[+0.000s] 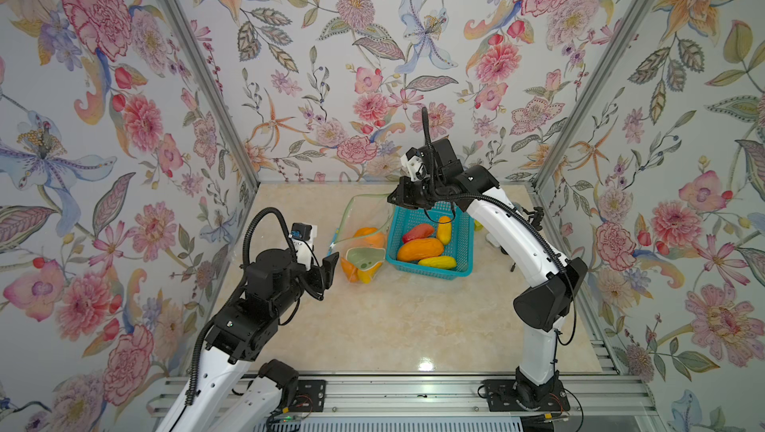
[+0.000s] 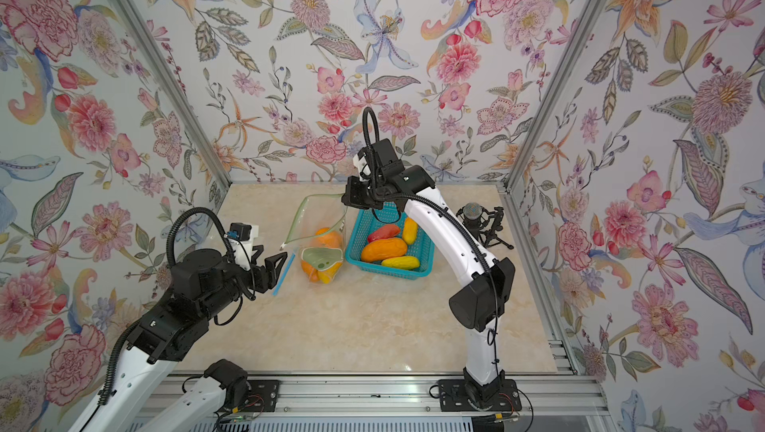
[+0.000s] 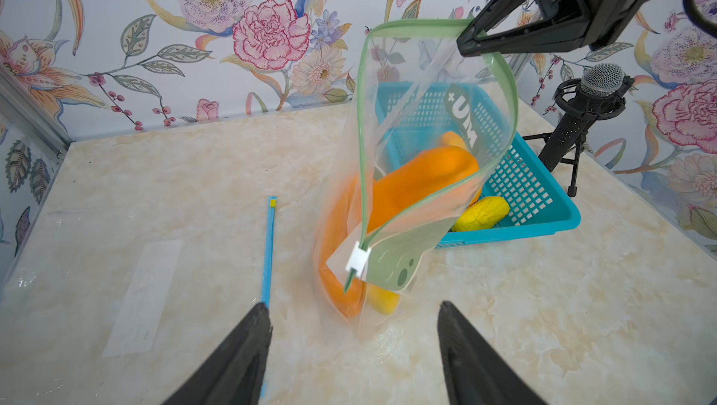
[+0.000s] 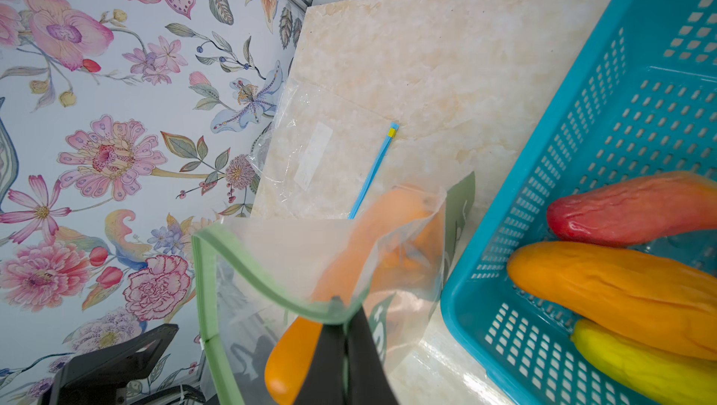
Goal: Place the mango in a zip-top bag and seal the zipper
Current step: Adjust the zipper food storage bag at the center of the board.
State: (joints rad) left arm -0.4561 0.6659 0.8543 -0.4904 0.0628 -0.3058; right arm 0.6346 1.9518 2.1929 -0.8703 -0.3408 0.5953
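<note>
Right hand (image 3: 463,44) pinched shut on the green zipper rim of the bag (image 3: 392,263), orange mango (image 3: 419,178) inside, mouth gaping

Left hand (image 3: 353,305) hangs empty and wide open just short of the bag, whose bottom hangs above the table (image 3: 174,158) beside the basket (image 3: 543,224). Loading looks done, sealing not yet begun; next the left hand should close on the white slider (image 3: 357,259) and draw it along the rim

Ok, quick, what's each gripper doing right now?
Left gripper: open, holding nothing.
Right gripper: shut on the zip-top bag at its green rim.
</note>
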